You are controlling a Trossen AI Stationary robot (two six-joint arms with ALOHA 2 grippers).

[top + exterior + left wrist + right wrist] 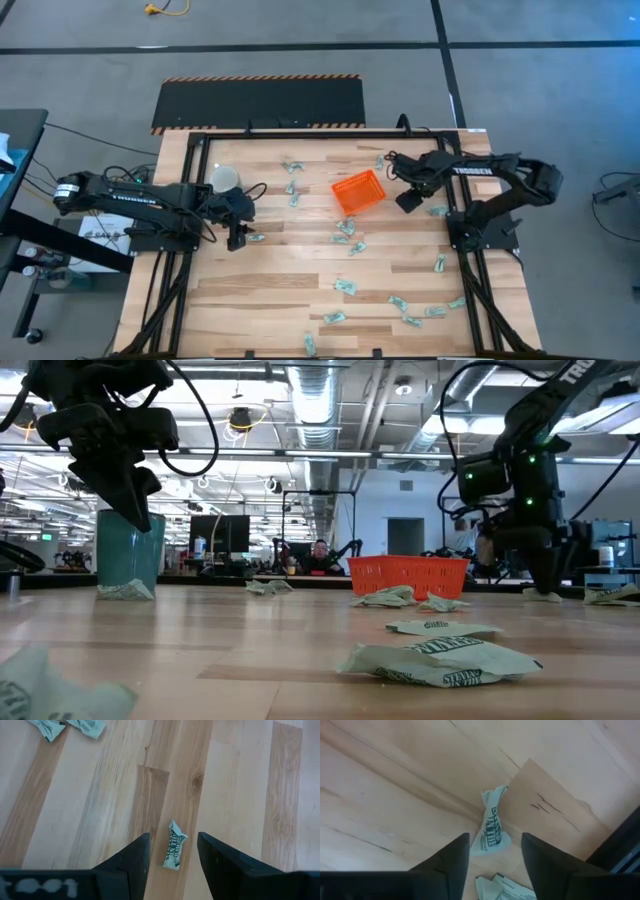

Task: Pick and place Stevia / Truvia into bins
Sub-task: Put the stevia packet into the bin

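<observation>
Many pale green and white sweetener packets lie scattered flat on the wooden table. The orange tray (358, 192) stands at the middle far part of the table and also shows in the low view (408, 573). My left gripper (237, 240) is open and points down over one packet (174, 851), which lies on the table between the fingers' line (172, 835). My right gripper (408, 203) is open near the table's right edge, above a crumpled packet (490, 827) that lies between its fingertips' line (495, 835). Neither gripper touches a packet.
A round white and light-blue cup (226, 178) stands just beyond my left gripper. More packets lie beside the tray (345, 232) and along the near edge (400, 305). A second packet (505, 889) lies close under my right gripper. The black table frame (620, 845) runs nearby.
</observation>
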